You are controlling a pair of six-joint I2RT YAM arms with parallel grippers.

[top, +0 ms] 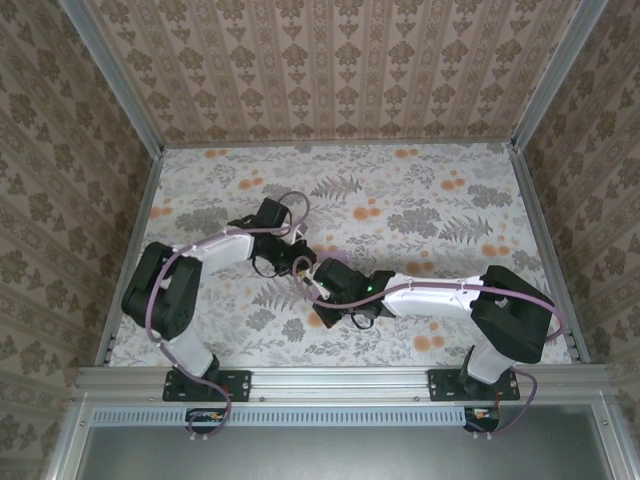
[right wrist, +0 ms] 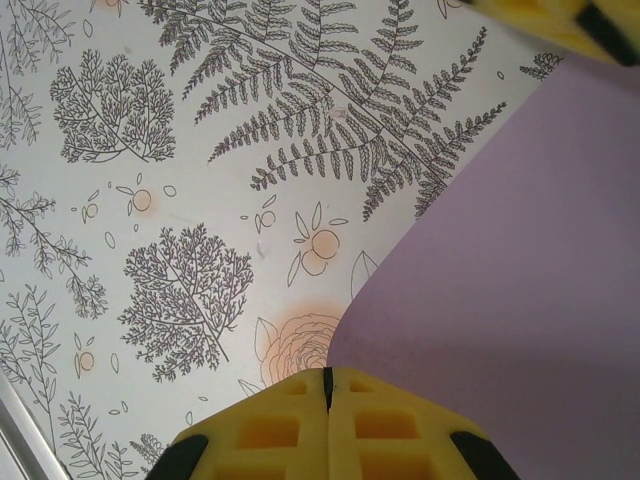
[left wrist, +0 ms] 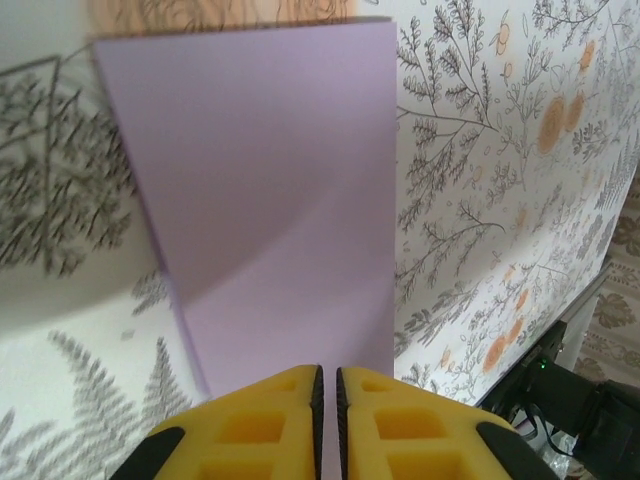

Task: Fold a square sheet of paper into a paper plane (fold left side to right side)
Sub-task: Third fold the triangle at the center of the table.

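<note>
Lilac paper (left wrist: 280,200) runs lengthwise ahead of left gripper (left wrist: 328,420), not yet pinched at its end; right gripper (right wrist: 327,400) closed, apparently on the paper's edge.

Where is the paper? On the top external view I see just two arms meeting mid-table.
Observer: The left wrist view shows the lilac paper as a tall rectangle ahead of the left gripper, not yet a pointed dart.
Reviewer: Is that gripper open?
Observer: Nearly shut: a thin slit between its fingers, lilac showing in it.
Reviewer: And the right one?
Observer: The right gripper is shut, with the paper's curved edge running up to its fingertips; a pinch I cannot confirm.
</note>
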